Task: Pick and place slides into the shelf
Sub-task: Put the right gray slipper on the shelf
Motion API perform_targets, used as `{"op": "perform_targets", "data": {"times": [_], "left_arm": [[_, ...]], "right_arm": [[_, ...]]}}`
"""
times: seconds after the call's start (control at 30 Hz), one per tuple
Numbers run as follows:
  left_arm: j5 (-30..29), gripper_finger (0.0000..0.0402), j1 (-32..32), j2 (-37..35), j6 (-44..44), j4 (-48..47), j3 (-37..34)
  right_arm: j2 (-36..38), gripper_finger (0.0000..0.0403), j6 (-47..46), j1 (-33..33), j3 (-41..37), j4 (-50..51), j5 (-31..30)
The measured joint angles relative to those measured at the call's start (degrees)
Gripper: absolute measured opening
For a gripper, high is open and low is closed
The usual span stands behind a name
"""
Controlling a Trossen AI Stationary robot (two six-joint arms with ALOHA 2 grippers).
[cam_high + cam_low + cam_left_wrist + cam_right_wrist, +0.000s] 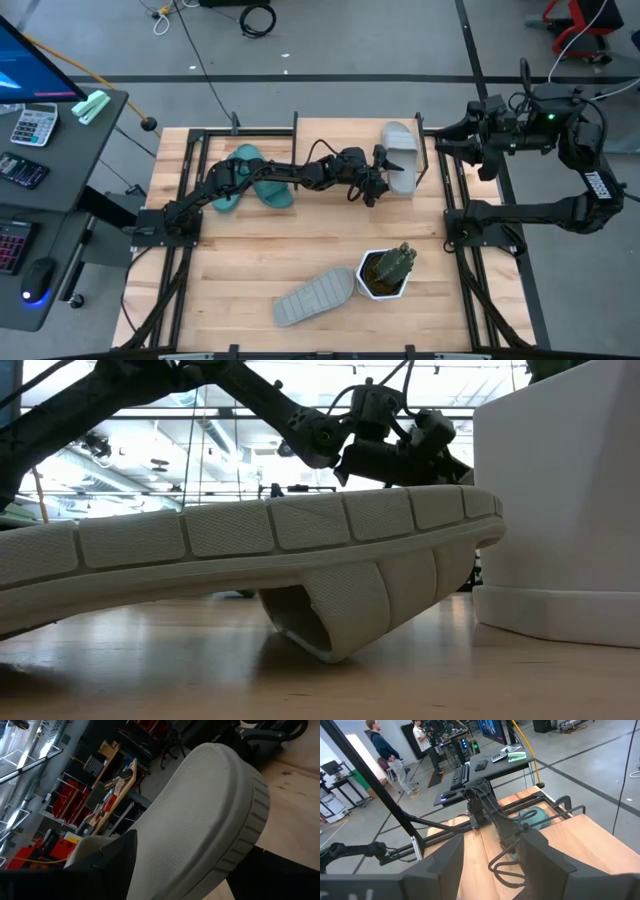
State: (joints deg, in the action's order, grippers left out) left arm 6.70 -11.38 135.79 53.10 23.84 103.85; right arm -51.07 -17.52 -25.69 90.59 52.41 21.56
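One light grey slide lies at the table's far right. My left gripper reaches level across the table to it and stands open, a finger on either side of its rounded end. The teal-green pair lies under my left arm at the far left, and also shows in the right wrist view. A second grey slide lies sole up near the front edge, propped on its strap. My right gripper hangs open and empty, raised beyond the table's right edge. The shelf is the raised wooden board with black side bars at the table's far edge. My left gripper has the grey slide's rounded end between its two open fingers, coming at it level from the table's left. The slide rests on the wood. Whether either finger touches it I cannot tell.
A white pot with a green plant stands right of the upturned slide and fills the right of the low view. Black frame rails border the table. A desk with keyboards stands to the left; people stand far off.
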Motion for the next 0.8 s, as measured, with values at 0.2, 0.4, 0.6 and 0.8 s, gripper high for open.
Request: {"op": "perform_targets", "data": {"times": [0.2,0.4,0.6,0.8], "left_arm": [[-0.04,0.0268,0.0,0.0,-0.02,-0.44,0.0],[-0.04,0.0268,0.07,0.0,-0.02,-0.63,0.0],[-0.23,0.0268,0.75,0.0,2.41,-1.13,0.0],[-5.13,0.0268,2.34,0.0,9.17,-1.38,0.0]], "right_arm": [[0.02,0.0198,-0.31,0.02,0.0,0.94,0.0],[0.02,0.0198,-0.33,0.0,0.0,1.33,0.0],[0.02,0.0198,-0.33,0.02,0.0,1.37,0.0],[0.02,0.0198,-0.28,0.0,0.0,1.37,0.0]]}}
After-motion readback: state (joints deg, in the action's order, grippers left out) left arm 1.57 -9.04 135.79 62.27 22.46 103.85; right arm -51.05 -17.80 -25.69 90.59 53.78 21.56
